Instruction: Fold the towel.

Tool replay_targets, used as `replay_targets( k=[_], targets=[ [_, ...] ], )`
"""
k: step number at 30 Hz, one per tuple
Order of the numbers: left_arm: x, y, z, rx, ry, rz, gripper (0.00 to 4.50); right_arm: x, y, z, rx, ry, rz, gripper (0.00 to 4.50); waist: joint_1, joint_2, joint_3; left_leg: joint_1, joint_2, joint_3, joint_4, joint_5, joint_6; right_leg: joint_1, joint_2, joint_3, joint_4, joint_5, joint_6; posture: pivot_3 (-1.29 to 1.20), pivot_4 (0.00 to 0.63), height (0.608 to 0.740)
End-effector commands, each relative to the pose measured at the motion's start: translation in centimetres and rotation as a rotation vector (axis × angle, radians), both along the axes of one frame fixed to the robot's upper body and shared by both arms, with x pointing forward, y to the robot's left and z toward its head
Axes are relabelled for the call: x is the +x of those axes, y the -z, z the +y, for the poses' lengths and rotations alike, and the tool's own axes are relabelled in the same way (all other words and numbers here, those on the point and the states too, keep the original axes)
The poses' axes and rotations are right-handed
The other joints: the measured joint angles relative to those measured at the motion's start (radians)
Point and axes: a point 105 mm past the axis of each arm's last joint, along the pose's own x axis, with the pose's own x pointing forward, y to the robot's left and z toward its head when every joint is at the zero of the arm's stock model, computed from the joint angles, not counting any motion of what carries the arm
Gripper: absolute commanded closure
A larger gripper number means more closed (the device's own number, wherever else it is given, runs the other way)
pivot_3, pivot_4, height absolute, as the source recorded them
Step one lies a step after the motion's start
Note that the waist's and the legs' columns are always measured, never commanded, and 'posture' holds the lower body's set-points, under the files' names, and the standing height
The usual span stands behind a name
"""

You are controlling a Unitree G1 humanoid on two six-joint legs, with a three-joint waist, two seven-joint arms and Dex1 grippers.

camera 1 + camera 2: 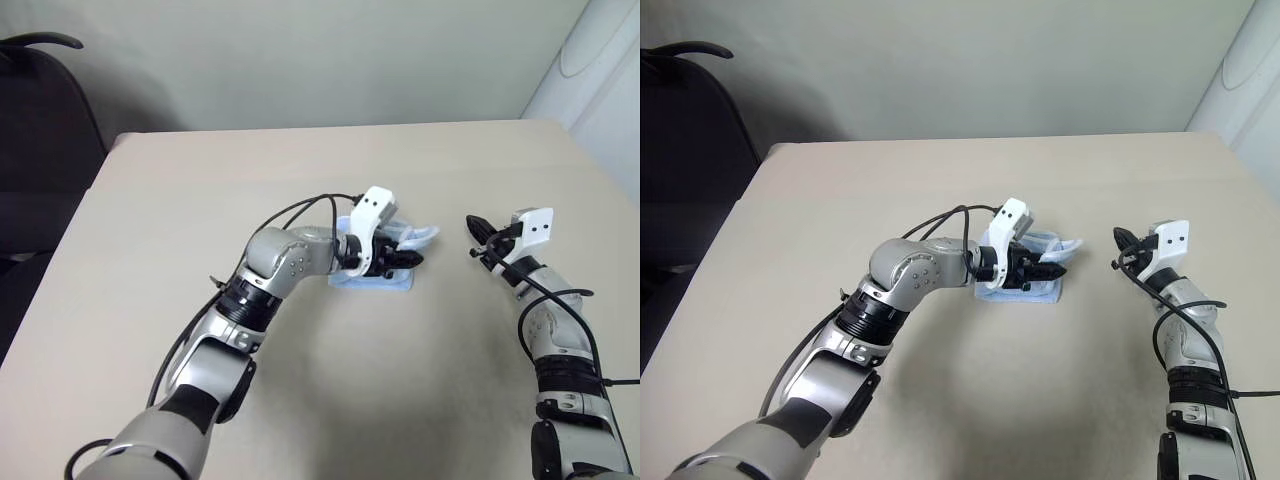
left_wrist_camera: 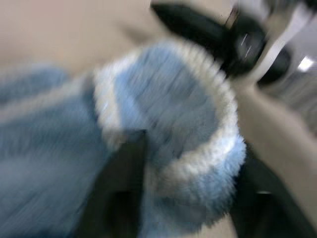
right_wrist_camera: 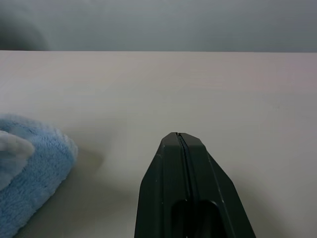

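The towel (image 1: 372,284), light blue with whitish edging, lies folded into a small bundle near the middle of the beige table (image 1: 300,180). My left gripper (image 1: 408,258) reaches over it from the left, pointing right. In the left wrist view its two black fingers (image 2: 119,183) stand apart, with a raised fold of the towel (image 2: 168,109) between them. My right gripper (image 1: 480,236) hovers a short way right of the towel, apart from it. Its fingers (image 3: 179,148) are pressed together with nothing in them. The towel's rounded end (image 3: 29,158) shows in the right wrist view.
A black chair (image 1: 40,150) stands beyond the table's left edge. A white object (image 1: 600,80) rises past the far right corner. Bare tabletop lies all around the towel.
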Motion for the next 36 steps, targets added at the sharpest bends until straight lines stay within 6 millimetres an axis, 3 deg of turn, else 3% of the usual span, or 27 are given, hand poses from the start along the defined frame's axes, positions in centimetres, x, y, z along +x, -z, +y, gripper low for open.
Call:
replay_targets(
  k=[1, 3, 10, 13, 16, 18, 20, 23, 25, 26, 30, 32, 34, 36],
  targets=[
    [-0.4, -1.9, 0.7, -0.091, -0.005, -0.021, 0.81, 0.1, -2.4, -0.1, -0.004, -0.006, -0.071, 4.5, 0.0, 0.0, 0.0, 0.0, 0.0, 0.0, 0.0, 0.0, 0.0, 0.0, 0.0, 0.0, 0.0, 0.0, 0.0, 0.0, 0.15, 0.74],
    [-0.3, -2.6, 1.4, -0.132, -0.03, -0.027, 0.1, 0.2, -2.6, 0.2, -0.013, -0.021, -0.071, 4.5, 0.0, 0.0, 0.0, 0.0, 0.0, 0.0, 0.001, 0.0, 0.0, 0.0, 0.0, 0.0, 0.0, 0.0, 0.0, 0.0, 0.15, 0.74],
    [1.7, -4.3, 6.9, -0.17, -0.243, -0.125, 0.01, 0.1, -5.5, 1.4, -0.033, -0.105, -0.122, 4.5, -0.001, 0.0, 0.0, 0.0, 0.0, 0.0, 0.002, 0.0, 0.001, 0.0, 0.0, 0.0, 0.0, 0.0, 0.0, 0.0, 0.15, 0.74],
    [2.6, -4.0, 9.4, -0.123, -0.319, -0.194, 0.59, -0.9, -7.1, 3.9, -0.042, -0.246, -0.132, 4.5, -0.002, 0.0, 0.0, 0.0, 0.0, 0.0, 0.002, 0.0, 0.001, 0.0, 0.0, 0.0, 0.0, 0.0, 0.0, 0.0, 0.15, 0.74],
    [2.5, -4.1, 10.3, -0.088, -0.301, -0.277, 1.7, -1.8, -7.4, 6.8, -0.061, -0.386, -0.098, 4.5, -0.002, 0.0, 0.0, 0.0, 0.0, 0.0, 0.002, 0.0, 0.001, 0.0, 0.001, 0.0, 0.0, 0.0, 0.0, 0.0, 0.15, 0.74],
    [2.2, -4.2, 10.1, -0.08, -0.262, -0.311, 2.45, -2.1, -7.6, 7.5, -0.046, -0.428, -0.077, 4.5, 0.001, 0.0, 0.0, -0.001, 0.0, -0.001, 0.003, -0.001, 0.001, 0.0, 0.001, 0.0, 0.0, 0.0, 0.0, 0.0, 0.15, 0.74],
    [1.7, -3.7, 9.0, -0.087, -0.208, -0.308, 3.12, -2.3, -6.6, 8.7, -0.01, -0.478, -0.009, 4.5, 0.005, 0.0, 0.0, -0.002, -0.001, -0.002, 0.005, -0.001, 0.002, 0.0, 0.001, 0.0, 0.0, 0.0, 0.001, 0.0, 0.15, 0.74],
    [1.6, -0.5, 6.9, -0.013, -0.153, -0.26, 3.12, -2.0, -1.9, 10.2, -0.065, -0.491, 0.147, 4.5, 0.005, -0.001, -0.001, -0.004, -0.001, -0.002, 0.009, -0.002, 0.003, 0.0, 0.0, 0.0, 0.0, 0.001, 0.002, 0.0, 0.15, 0.74],
    [2.3, 3.0, 6.3, 0.091, -0.163, -0.206, 3.12, -1.3, 0.9, 10.5, -0.072, -0.457, 0.233, 4.5, 0.004, -0.002, -0.001, -0.004, -0.001, -0.002, 0.01, -0.002, 0.004, 0.001, -0.001, -0.001, 0.0, 0.001, 0.002, 0.0, 0.15, 0.74],
    [2.9, 5.1, 6.4, 0.156, -0.187, -0.173, 3.12, -0.9, 2.3, 10.4, -0.076, -0.435, 0.269, 4.5, 0.003, -0.002, -0.001, -0.004, -0.001, -0.002, 0.01, -0.003, 0.004, 0.001, -0.001, 0.0, 0.0, 0.001, 0.003, 0.0, 0.15, 0.74],
    [4.1, 10.0, 7.8, 0.314, -0.237, -0.137, 3.12, 0.1, 6.1, 9.6, -0.107, -0.358, 0.367, 4.5, 0.001, -0.001, -0.005, -0.006, -0.001, -0.002, 0.011, -0.003, 0.005, -0.002, -0.003, -0.001, 0.002, 0.001, 0.003, 0.0, 0.15, 0.74],
    [4.3, 10.8, 8.3, 0.319, -0.252, -0.126, 3.12, 0.0, 7.3, 9.1, -0.155, -0.338, 0.383, 4.5, 0.001, -0.002, -0.008, 0.001, -0.001, -0.002, 0.01, -0.004, 0.007, 0.004, -0.004, 0.0, 0.0, 0.001, 0.003, 0.0, 0.15, 0.74],
    [4.2, 9.2, 8.3, 0.211, -0.257, -0.147, 3.12, -0.4, 6.8, 8.9, -0.16, -0.351, 0.344, 4.5, 0.001, -0.002, -0.009, 0.011, -0.001, -0.002, 0.009, -0.012, 0.02, 0.015, -0.005, 0.0, -0.001, 0.001, 0.004, 0.0, 0.15, 0.74],
    [3.7, 6.5, 8.4, 0.054, -0.26, -0.174, 3.12, -0.8, 5.2, 8.5, -0.138, -0.362, 0.278, 4.5, -0.001, -0.002, -0.009, 0.012, -0.002, -0.002, 0.01, -0.013, 0.022, 0.017, -0.006, 0.0, -0.002, 0.001, 0.005, 0.0, 0.15, 0.74]
  ],
)
